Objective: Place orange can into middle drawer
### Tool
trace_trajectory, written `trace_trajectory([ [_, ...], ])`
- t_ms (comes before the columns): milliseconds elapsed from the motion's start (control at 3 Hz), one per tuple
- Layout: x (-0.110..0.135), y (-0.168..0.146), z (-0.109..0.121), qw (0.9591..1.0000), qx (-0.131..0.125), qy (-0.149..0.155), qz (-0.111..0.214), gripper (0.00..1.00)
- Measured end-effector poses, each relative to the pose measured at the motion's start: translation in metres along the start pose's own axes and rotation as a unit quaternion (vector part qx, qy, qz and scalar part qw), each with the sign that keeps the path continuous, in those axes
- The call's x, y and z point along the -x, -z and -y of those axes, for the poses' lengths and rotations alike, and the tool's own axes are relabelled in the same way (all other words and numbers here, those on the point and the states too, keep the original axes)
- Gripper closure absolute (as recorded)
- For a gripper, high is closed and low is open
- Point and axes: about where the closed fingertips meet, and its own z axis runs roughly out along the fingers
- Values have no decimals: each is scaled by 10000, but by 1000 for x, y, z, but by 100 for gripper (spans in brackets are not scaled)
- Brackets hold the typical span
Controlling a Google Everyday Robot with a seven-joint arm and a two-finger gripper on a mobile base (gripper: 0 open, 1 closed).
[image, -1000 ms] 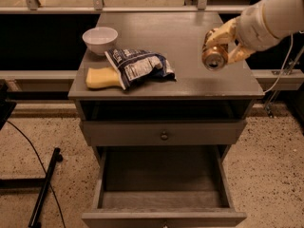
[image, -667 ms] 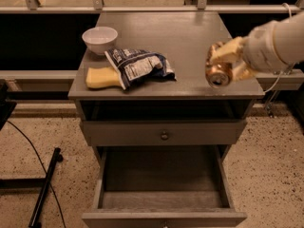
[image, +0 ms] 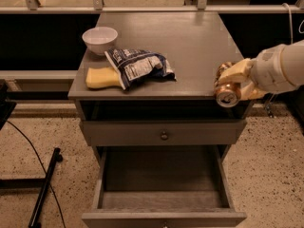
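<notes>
My gripper [image: 233,84] comes in from the right on a white arm and is shut on the orange can [image: 226,93]. The can is shiny orange-gold with a silver end facing the camera, held on its side at the front right corner of the grey cabinet top [image: 190,46]. The middle drawer [image: 164,196] is pulled out below, open, with a bare plank floor. The can is above and to the right of the drawer's right wall.
A white bowl [image: 100,39], a yellow sponge [image: 100,77] and a blue-and-white chip bag [image: 138,66] lie on the left of the cabinet top. The upper drawer front with a brass knob [image: 164,136] is closed. A black stand leg [image: 45,186] lies on the floor at left.
My gripper has moved down and toward the front edge of the cabinet top with the can, from above the right of the top to its front right corner.
</notes>
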Motion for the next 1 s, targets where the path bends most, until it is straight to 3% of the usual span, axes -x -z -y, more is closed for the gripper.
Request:
trace_trajectory([
  [333,36,-31,-14,9992,-378,-72,138,100],
  [667,90,-68,-51,9956,-863,-83,345,100],
  [1000,132,-86,-88,9911,-1202,1,579,100],
])
